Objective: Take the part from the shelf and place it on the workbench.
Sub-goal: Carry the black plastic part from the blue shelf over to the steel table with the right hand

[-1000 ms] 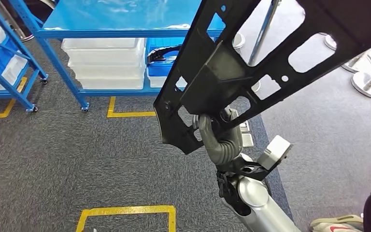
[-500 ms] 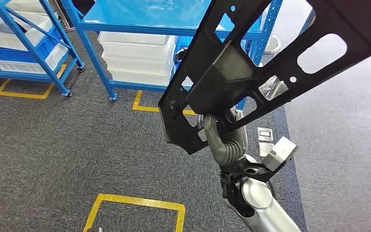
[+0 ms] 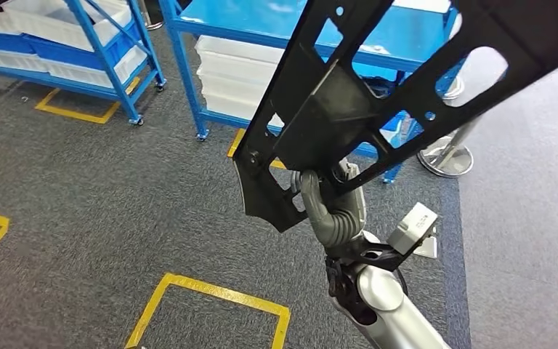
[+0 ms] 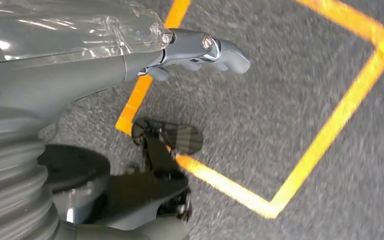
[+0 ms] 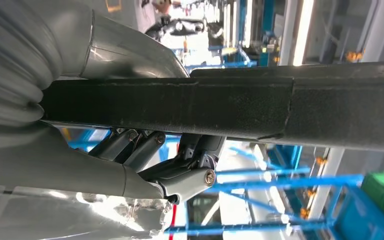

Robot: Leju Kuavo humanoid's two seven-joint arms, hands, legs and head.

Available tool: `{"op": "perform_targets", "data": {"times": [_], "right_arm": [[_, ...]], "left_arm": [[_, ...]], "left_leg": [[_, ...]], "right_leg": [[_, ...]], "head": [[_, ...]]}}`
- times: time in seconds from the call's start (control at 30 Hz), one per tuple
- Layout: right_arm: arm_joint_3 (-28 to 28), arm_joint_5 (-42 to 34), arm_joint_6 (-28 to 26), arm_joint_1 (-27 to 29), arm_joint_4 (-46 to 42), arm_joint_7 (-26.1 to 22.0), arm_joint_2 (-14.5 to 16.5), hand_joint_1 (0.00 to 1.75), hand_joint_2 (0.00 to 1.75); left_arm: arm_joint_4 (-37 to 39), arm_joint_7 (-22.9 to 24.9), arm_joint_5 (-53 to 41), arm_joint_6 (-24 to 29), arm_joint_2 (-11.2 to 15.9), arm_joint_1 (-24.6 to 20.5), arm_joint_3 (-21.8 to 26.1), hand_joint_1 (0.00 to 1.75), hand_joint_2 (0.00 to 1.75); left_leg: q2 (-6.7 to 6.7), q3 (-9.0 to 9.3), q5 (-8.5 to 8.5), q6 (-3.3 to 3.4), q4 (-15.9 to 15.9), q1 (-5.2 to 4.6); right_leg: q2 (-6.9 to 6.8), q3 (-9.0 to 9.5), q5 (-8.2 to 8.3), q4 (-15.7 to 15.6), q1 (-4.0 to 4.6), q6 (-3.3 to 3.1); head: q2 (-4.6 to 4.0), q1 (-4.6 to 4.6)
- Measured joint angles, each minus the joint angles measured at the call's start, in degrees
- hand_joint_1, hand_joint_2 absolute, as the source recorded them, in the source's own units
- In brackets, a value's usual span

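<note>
A large black plastic part (image 3: 378,87) with several cut-outs slants across the head view, from the middle up to the top right. My right hand (image 3: 327,207) grips its lower end from underneath, with the silver forearm rising from the bottom edge. In the right wrist view the part (image 5: 230,107) is a dark bar clamped between the thumb and the fingers (image 5: 180,175). My left hand (image 4: 190,50) hangs over the grey carpet with its fingers apart and nothing in it.
A blue shelf (image 3: 261,22) with stacked white bins (image 3: 232,73) stands ahead, behind the part. A second blue rack (image 3: 80,43) is at the far left. Yellow tape squares (image 3: 211,298) mark the carpet. A round stanchion base (image 3: 447,156) sits to the right of the shelf.
The whole picture has shifted: the shelves slid to the right as the camera turned left. The part stays in my right hand in the same pose.
</note>
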Motion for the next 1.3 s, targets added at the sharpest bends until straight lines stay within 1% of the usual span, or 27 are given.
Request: {"op": "perform_targets", "data": {"times": [0.07, 0.1, 0.13, 0.17, 0.2, 0.27, 0.33, 0.4, 0.43, 0.47, 0.53, 0.6, 0.63, 0.7, 0.77, 0.8, 0.83, 0.9, 0.93, 1.0, 1.07, 1.1, 1.13, 1.17, 1.2, 1.23, 1.3], "right_arm": [[-0.1, 0.0, -0.1, 0.2, 0.0, 0.0, -0.1, 1.75, 1.75], [-0.2, 0.0, -0.1, 0.3, 0.0, 0.0, -0.2, 1.75, 1.75], [-0.2, 0.0, -0.1, 0.4, 0.0, 0.0, -0.3, 1.75, 1.75], [-0.2, 0.0, -0.1, 0.5, 0.0, 0.0, -0.3, 1.75, 1.75], [-0.3, -0.1, -0.2, 0.5, 0.0, 0.0, -0.3, 1.75, 1.75], [-0.7, -0.2, -0.3, 0.5, 0.0, 0.0, -0.4, 1.75, 1.75], [-1.1, -0.6, -0.3, 0.4, 0.0, -0.1, -0.4, 1.75, 1.75], [-1.2, -1.0, -0.3, 0.3, 0.0, -0.1, -0.4, 1.75, 1.75], [-1.2, -1.2, -0.3, 0.2, 0.0, -0.1, -0.4, 1.75, 1.75], [-1.3, -1.3, -0.3, 0.1, 0.0, -0.2, -0.4, 1.75, 1.75], [-1.5, -1.6, -0.2, 0.1, 0.0, -0.2, -0.4, 1.75, 1.75], [-1.8, -1.8, -0.1, 0.1, 0.0, -0.3, -0.4, 1.75, 1.75], [-1.9, -1.9, -0.1, 0.1, 0.0, -0.3, -0.4, 1.75, 1.75], [-2.0, -1.9, -0.1, 0.1, 0.0, -0.3, -0.4, 1.75, 1.75], [-2.1, -1.9, -0.1, 0.1, 0.0, -0.3, -0.4, 1.75, 1.75], [-2.1, -1.9, 0.0, 0.1, 0.0, -0.3, -0.4, 1.75, 1.75], [-2.2, -1.9, 0.0, 0.0, 0.0, -0.3, -0.4, 1.75, 1.75], [-2.4, -1.9, 0.1, 0.0, 0.0, -0.4, -0.4, 1.75, 1.75], [-2.5, -1.9, 0.2, -0.1, 0.0, -0.4, -0.4, 1.75, 1.75], [-2.7, -1.9, 0.2, -0.1, 0.0, -0.5, -0.4, 1.75, 1.75], [-3.0, -1.9, 0.3, -0.1, 0.1, -0.6, -0.5, 1.75, 1.75], [-3.1, -1.9, 0.3, -0.1, 0.1, -0.6, -0.6, 1.75, 1.75], [-3.2, -1.9, 0.3, 0.0, 0.2, -0.6, -0.7, 1.75, 1.75], [-3.3, -1.9, 0.3, 0.0, 0.3, -0.6, -0.7, 1.75, 1.75], [-3.4, -1.9, 0.3, 0.0, 0.3, -0.6, -0.7, 1.75, 1.75], [-3.4, -1.9, 0.3, 0.0, 0.3, -0.6, -0.8, 1.75, 1.75], [-3.5, -1.9, 0.3, -0.1, 0.3, -0.6, -0.8, 1.75, 1.75]], "left_arm": [[0.0, 0.0, 0.0, -0.1, 0.0, -0.1, 0.0, 0.00, 1.75], [0.0, 0.0, 0.0, -0.1, 0.0, -0.1, 0.0, 0.00, 1.75], [0.0, 0.0, 0.0, -0.1, 0.0, 0.0, 0.0, 0.00, 1.75], [0.0, 0.0, 0.0, -0.1, 0.0, 0.0, 0.0, 0.00, 1.75], [0.0, 0.0, 0.0, -0.2, 0.0, 0.0, 0.0, 0.00, 1.75], [0.0, 0.0, 0.0, -0.3, -0.1, -0.2, 0.0, 0.00, 1.75], [0.0, 0.0, 0.0, -0.4, -0.2, -0.2, 0.0, 0.00, 1.75], [0.0, 0.0, 0.0, -0.4, -0.2, 0.0, 0.0, 0.00, 1.75], [0.0, 0.0, 0.0, -0.5, -0.2, 0.1, 0.0, 0.00, 1.75], [0.1, 0.0, 0.0, -0.5, -0.2, 0.1, 0.0, 0.00, 1.75], [0.1, -0.1, 0.0, -0.5, -0.2, 0.0, 0.0, 0.00, 1.75], [0.1, -0.1, 0.0, -0.5, -0.2, -0.1, 0.0, 0.00, 1.75], [0.1, -0.1, 0.0, -0.6, -0.2, -0.1, 0.0, 0.00, 1.75], [0.1, -0.1, 0.0, -0.6, -0.1, 0.0, 0.0, 0.00, 1.75], [0.1, -0.1, 0.0, -0.6, -0.2, -0.2, 0.0, 0.00, 1.75], [0.1, -0.2, -0.1, -0.7, -0.2, -0.2, 0.0, 0.00, 1.75], [0.1, -0.2, -0.1, -0.7, -0.2, -0.3, 0.0, 0.00, 1.75], [0.2, -0.2, 0.0, -0.7, -0.2, -0.2, 0.0, 0.00, 1.75], [0.2, -0.2, 0.0, -0.7, -0.2, -0.2, 0.1, 0.00, 1.75], [0.3, -0.2, 0.0, -0.7, -0.2, -0.2, 0.1, 0.00, 1.75], [0.3, -0.2, 0.0, -0.7, -0.2, -0.3, 0.1, 0.00, 1.75], [0.3, -0.2, 0.0, -0.7, -0.2, -0.4, 0.1, 0.00, 1.75], [0.3, -0.2, 0.0, -0.7, -0.2, -0.4, 0.1, 0.00, 1.75], [0.3, -0.2, 0.0, -0.8, -0.2, -0.3, 0.1, 0.00, 1.75], [0.3, -0.2, 0.0, -0.8, -0.2, -0.3, 0.1, 0.00, 1.75], [0.3, -0.2, 0.0, -0.8, -0.2, -0.4, 0.1, 0.00, 1.75], [0.3, -0.2, 0.0, -0.8, -0.2, -0.4, 0.1, 0.00, 1.75]], "left_leg": [[-1.33, -0.16, 0.16, 0.29, 0.0, -0.09], [-2.08, -0.20, 0.18, 0.33, 0.0, -0.15], [-2.83, -0.20, 0.20, 0.34, 0.1, -0.20], [-3.60, -0.17, 0.22, 0.34, 0.1, -0.23], [-4.38, -0.15, 0.22, 0.30, 0.2, -0.22], [-5.79, -0.43, 0.27, -0.01, 0.4, -0.15], [-7.03, -0.95, 0.48, -0.73, 0.5, 0.12], [-8.00, -1.20, 0.69, -1.56, 0.5, 0.35], [-7.38, -1.35, 0.42, -1.86, 0.9, 0.28], [-6.08, -1.91, -0.43, -2.09, 2.2, 0.18], [-2.63, -4.60, -3.73, -2.42, 8.1, 0.12], [-1.21, -7.74, -6.49, -2.82, 14.7, 0.37], [-0.96, -8.23, -6.56, -2.99, 15.9, 0.49], [-0.32, -5.93, -3.92, -3.16, 11.9, 0.66], [1.84, -2.17, -1.16, -2.92, 4.5, 0.50], [2.55, -1.14, -0.54, -2.59, 2.2, 0.32], [2.85, -0.83, -0.45, -2.21, 1.1, 0.10], [1.58, -1.03, -0.32, -1.41, 0.9, -0.09], [0.98, -1.02, -0.18, -1.07, 0.8, -0.04], [-0.15, -0.95, 0.12, -0.36, 0.5, 0.17], [-1.38, -1.00, 0.22, 0.03, 0.4, 0.11], [-2.11, -1.01, 0.22, 0.10, 0.5, 0.00], [-2.88, -1.02, 0.22, 0.13, 0.5, -0.10], [-3.67, -1.00, 0.22, 0.13, 0.5, -0.19], [-4.48, -0.97, 0.22, 0.12, 0.6, -0.24], [-5.27, -0.94, 0.21, 0.10, 0.6, -0.25], [-6.61, -1.16, 0.27, -0.19, 0.8, -0.25]], "right_leg": [[2.13, -3.63, -3.55, 7.7, -0.13, 0.20], [2.44, -4.96, -4.19, 10.4, -0.12, 0.24], [2.58, -5.37, -3.69, 11.0, -0.12, 0.21], [2.79, -4.72, -2.14, 9.4, -0.13, 0.11], [3.46, -3.12, 0.14, 5.8, -0.14, -0.06], [6.31, 0.12, 3.34, -1.8, -0.29, -0.49], [7.88, 1.18, 3.96, -4.8, -0.20, -0.80], [6.64, 1.32, 4.22, -5.2, -0.08, -1.23], [5.88, 1.56, 4.38, -5.6, -0.16, -1.58], [5.02, 1.81, 4.54, -6.0, -0.28, -1.94], [3.30, 2.08, 4.62, -6.4, -0.26, -2.42], [1.59, 2.06, 4.50, -6.3, -0.10, -2.58], [0.77, 2.05, 4.42, -6.3, -0.07, -2.58], [-0.68, 2.09, 4.17, -6.0, -0.11, -2.36], [-1.86, 2.11, 3.73, -5.6, 0.06, -1.80], [-2.38, 2.13, 3.52, -5.4, 0.21, -1.45], [-2.88, 2.17, 3.36, -5.3, 0.38, -1.11], [-3.80, 2.42, 3.17, -5.4, 0.37, -0.47], [-3.32, 2.47, 2.82, -5.1, 0.19, -0.15], [-0.60, 1.23, 0.56, -1.9, -0.19, 0.29], [2.00, -2.22, -3.05, 5.4, -0.28, 0.32], [2.41, -4.03, -4.24, 8.9, -0.25, 0.28], [2.57, -5.11, -4.33, 10.7, -0.22, 0.21], [2.71, -5.24, -3.33, 10.5, -0.21, 0.07], [2.97, -4.29, -1.37, 7.9, -0.21, -0.13], [3.71, -2.66, 0.92, 4.0, -0.21, -0.37], [6.17, 0.08, 3.60, -2.7, -0.29, -0.73]], "head": [[0.00, 0.82], [0.00, 1.14], [0.00, 1.38], [0.00, 1.55], [0.00, 1.71], [0.00, 1.89], [0.00, 1.97], [0.00, 2.01], [0.00, 1.94], [0.00, 1.61], [0.00, 0.76], [0.00, 0.22], [0.00, 0.06], [0.00, -0.38], [0.00, -0.98], [0.00, -1.04], [0.00, -0.97], [0.00, -0.56], [0.00, -0.39], [0.00, 0.03], [0.00, 0.83], [0.00, 1.23], [0.00, 1.53], [0.00, 1.73], [0.00, 1.87], [0.00, 2.00], [0.00, 2.14]]}}
